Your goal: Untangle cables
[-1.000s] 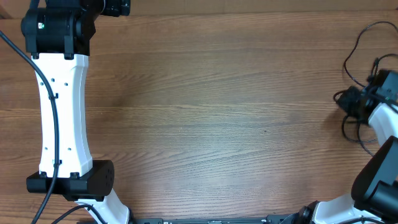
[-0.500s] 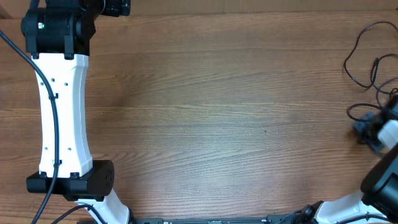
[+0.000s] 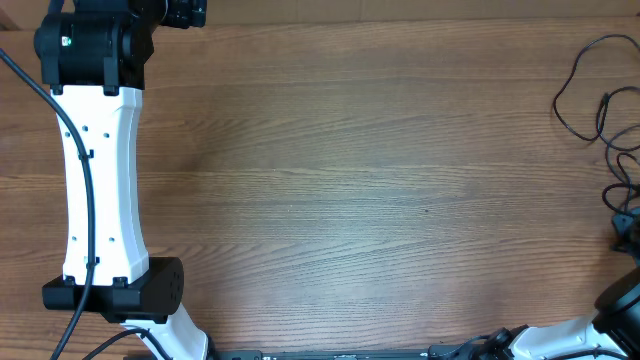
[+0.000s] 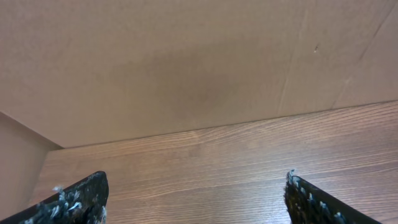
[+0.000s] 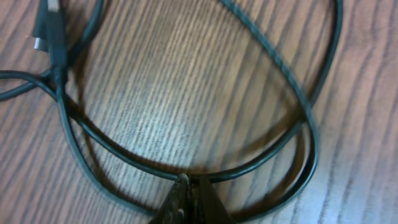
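Note:
Thin black cables lie in loose loops at the table's far right edge. In the right wrist view the cables form overlapping loops on the wood, with a small plug at the upper left. My right gripper is shut, its tips pinched on one loop of cable. In the overhead view it shows only at the right border. My left gripper is open and empty, its fingertips wide apart above bare wood near the table's back edge.
The left arm stretches along the table's left side, from front to back. A plain beige wall rises behind the table's back edge. The right arm's base is at the front right corner.
My right gripper has moved right and toward the front, nearly leaving the overhead view. The cable strands near it have been drawn along toward the right edge. The left arm has not moved.

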Tool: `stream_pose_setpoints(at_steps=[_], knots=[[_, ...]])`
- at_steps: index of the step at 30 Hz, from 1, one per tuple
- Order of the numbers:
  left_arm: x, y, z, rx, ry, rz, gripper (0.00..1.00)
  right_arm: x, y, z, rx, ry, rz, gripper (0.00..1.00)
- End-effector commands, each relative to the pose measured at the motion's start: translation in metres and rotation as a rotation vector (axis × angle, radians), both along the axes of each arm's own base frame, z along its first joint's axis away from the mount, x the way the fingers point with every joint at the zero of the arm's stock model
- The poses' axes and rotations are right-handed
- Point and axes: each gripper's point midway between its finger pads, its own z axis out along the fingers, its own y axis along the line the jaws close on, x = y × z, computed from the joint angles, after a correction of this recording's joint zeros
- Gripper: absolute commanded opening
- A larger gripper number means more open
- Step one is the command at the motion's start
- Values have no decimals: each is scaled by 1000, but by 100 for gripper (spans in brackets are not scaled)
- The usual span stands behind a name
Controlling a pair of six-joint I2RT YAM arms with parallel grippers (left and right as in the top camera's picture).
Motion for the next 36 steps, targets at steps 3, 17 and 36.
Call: stream_pose_setpoints(at_steps=[3, 17, 36], knots=[[-4, 0, 8, 27, -17, -2, 90, -11, -19, 11, -55, 52, -33, 4], [-3, -1, 10, 17, -26, -2, 90, 155, 96, 192, -196, -248, 489, 4], [18, -24, 94, -10, -370, -27, 91, 206, 397, 567, -493, -1187, 1266, 4]])
